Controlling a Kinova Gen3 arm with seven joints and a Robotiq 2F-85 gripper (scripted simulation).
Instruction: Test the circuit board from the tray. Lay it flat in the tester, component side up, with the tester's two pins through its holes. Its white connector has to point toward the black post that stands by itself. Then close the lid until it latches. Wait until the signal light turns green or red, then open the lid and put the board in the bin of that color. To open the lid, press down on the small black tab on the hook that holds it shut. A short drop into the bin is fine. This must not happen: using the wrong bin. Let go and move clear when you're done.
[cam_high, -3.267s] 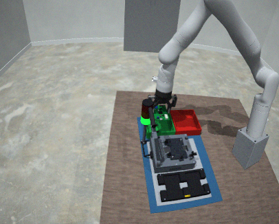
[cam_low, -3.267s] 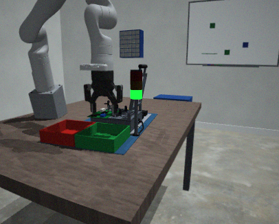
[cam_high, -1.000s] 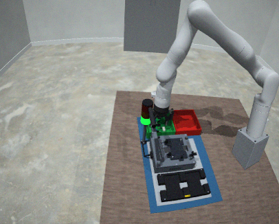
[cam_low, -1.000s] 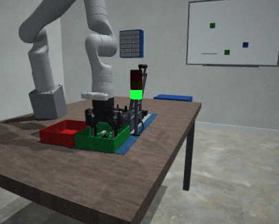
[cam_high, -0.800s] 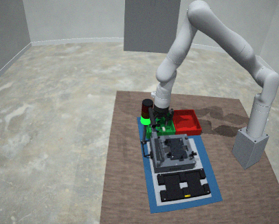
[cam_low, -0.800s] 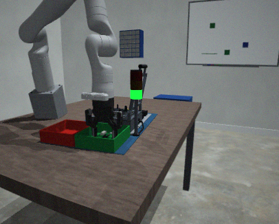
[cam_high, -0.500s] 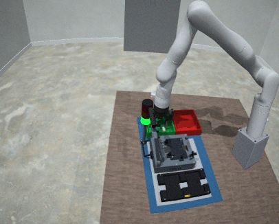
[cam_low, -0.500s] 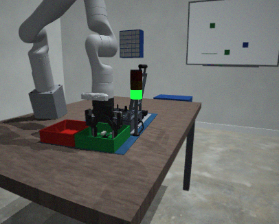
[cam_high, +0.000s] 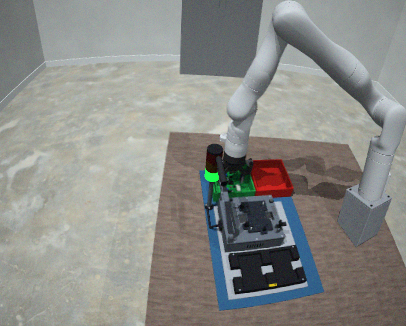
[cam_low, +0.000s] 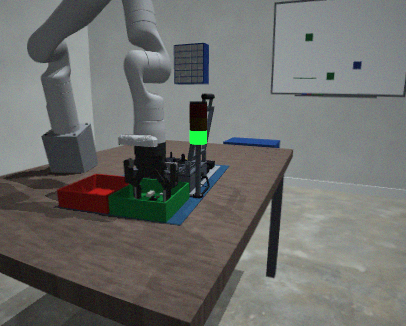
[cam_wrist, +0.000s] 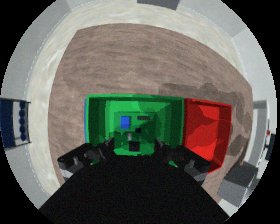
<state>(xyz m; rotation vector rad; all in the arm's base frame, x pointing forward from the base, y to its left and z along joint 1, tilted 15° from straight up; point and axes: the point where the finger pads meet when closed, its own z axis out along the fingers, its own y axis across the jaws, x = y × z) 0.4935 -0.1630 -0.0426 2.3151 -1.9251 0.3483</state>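
The green circuit board (cam_low: 151, 193) (cam_wrist: 145, 137), with a blue part and a pale connector on its upper face, is between the fingers of my gripper (cam_low: 152, 195) (cam_wrist: 134, 143), which is shut on it. The fingers reach down inside the green bin (cam_low: 137, 209) (cam_wrist: 135, 96). Whether the board touches the bin floor is hard to tell. The signal light (cam_high: 212, 175) (cam_low: 198, 137) glows green. The tester (cam_high: 250, 243) has its lid (cam_low: 209, 122) standing open; no board shows in it. The black tray (cam_high: 248, 272) holds no board.
The red bin (cam_high: 272, 177) (cam_low: 82, 199) (cam_wrist: 205, 135) adjoins the green bin and is empty. The signal light's pole and the raised lid stand close to the gripper, on the tester side of the green bin. A blue mat (cam_high: 310, 272) lies beneath the tester and tray.
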